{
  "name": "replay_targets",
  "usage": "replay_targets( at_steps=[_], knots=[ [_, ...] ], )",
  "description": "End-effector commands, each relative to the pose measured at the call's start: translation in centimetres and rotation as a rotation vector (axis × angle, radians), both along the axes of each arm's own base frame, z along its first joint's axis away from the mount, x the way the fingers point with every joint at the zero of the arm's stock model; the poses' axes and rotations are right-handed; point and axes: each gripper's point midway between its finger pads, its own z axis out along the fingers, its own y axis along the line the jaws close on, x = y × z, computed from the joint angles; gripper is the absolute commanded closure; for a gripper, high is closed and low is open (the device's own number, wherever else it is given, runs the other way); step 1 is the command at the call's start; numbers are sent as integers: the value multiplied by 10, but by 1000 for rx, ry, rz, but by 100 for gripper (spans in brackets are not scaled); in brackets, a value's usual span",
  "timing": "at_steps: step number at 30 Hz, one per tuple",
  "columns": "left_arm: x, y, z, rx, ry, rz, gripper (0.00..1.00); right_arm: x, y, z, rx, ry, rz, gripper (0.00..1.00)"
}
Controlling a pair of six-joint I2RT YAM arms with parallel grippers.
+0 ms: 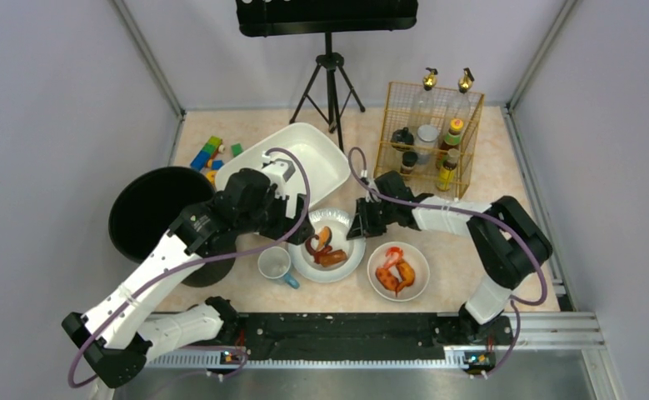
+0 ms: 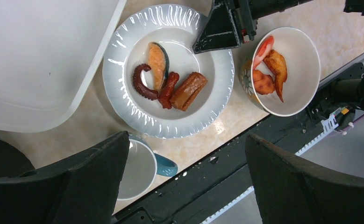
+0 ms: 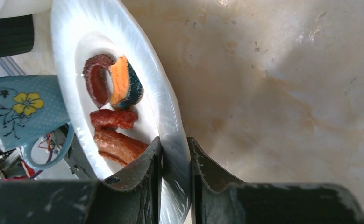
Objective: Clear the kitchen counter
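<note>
right claw (image 3: 175,154) clenched on plate (image 2: 119,70) rim, which I see pinched between its 2 fingers (image 3: 138,177) | left claw (image 2: 187,140) spread wide, empty, above mug (image 2: 138,170) and plate | table (image 3: 273,84) lies under plate, mug, bowl (image 2: 306,56), tub (image 2: 39,60)

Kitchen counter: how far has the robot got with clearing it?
Done: nothing visible; the white rectangular plastic tub looks empty where it shows. In hand: the right hand is clamped on the rim of the white ribbed plate of fish and sausage. Left: that plate, the blue flowered mug, the white bowl of food and the coloured toy blocks all sit on the marbled beige counter.
</note>
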Motion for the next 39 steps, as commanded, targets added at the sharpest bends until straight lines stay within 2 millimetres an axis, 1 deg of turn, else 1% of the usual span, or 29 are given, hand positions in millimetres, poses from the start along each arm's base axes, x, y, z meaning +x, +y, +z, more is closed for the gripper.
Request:
replay_targets(
  at_steps=[1,5,9,19,25,28,31,36,39],
  knots=[
    [4,1,22,-38,-63,10,2,14,-6,32,40,-80,-47,100],
    [3,2,26,-43,-72,11,2,18,-13,44,63,-93,-69,100],
    [2,2,29,-49,-79,11,2,21,-20,50,90,-82,-90,100],
    [3,3,31,-55,-81,24,2,19,-18,73,224,-47,-90,100],
    [2,-2,40,-88,-76,18,2,22,-15,102,311,-81,-89,100],
    [2,-1,44,-91,-77,23,2,22,-15,115,343,-93,-93,100],
    [4,-1,42,-77,-69,34,2,23,-16,127,370,-104,-94,100],
    [6,-3,40,-75,-65,35,2,23,-19,137,406,-102,-100,100],
    [7,0,40,-66,-67,51,2,22,-21,151,436,-117,-101,100]
  ],
)
